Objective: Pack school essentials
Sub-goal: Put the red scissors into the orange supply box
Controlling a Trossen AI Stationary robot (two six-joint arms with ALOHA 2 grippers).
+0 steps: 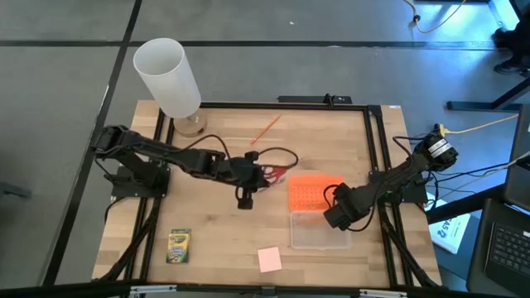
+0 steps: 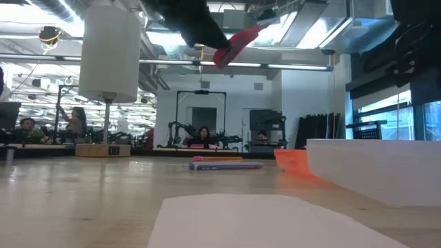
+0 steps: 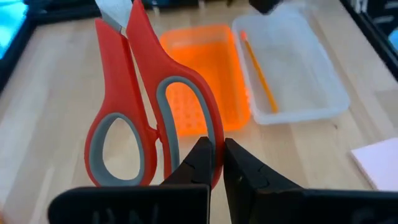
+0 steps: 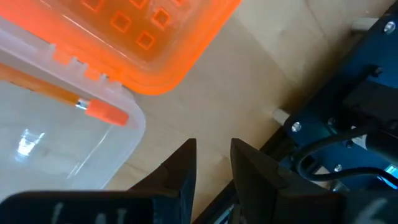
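Red-handled scissors [image 3: 149, 118] hang in the air above the middle of the table, held by the left gripper [image 3: 219, 158], whose dark fingers pinch the outer edge of one handle loop with only a narrow slot between them. Nearest the front edge of the wooden table [image 1: 215, 223], a pink sticky-note pad [image 1: 269, 259] lies flat, and a green-and-yellow crayon box [image 1: 178, 245] lies well apart from it toward the left. Just behind the pad sits a clear plastic box [image 1: 319, 232], open, with an orange pencil [image 4: 62, 99] lying inside it. Its orange lid [image 1: 308, 194] is joined to the box's far side and lies flat on the wood. The right gripper [image 4: 211, 163] sits low at the right end of the box, near the corner where lid and box meet; its jaws are narrowly parted and hold nothing. The scissors are left of the lid, lifted clear of the surface, as the low view shows. Farther back, a thin red pencil [image 1: 266, 129] lies on the wood. At the far left corner a tall white cylinder [image 1: 168, 77] stands upright.
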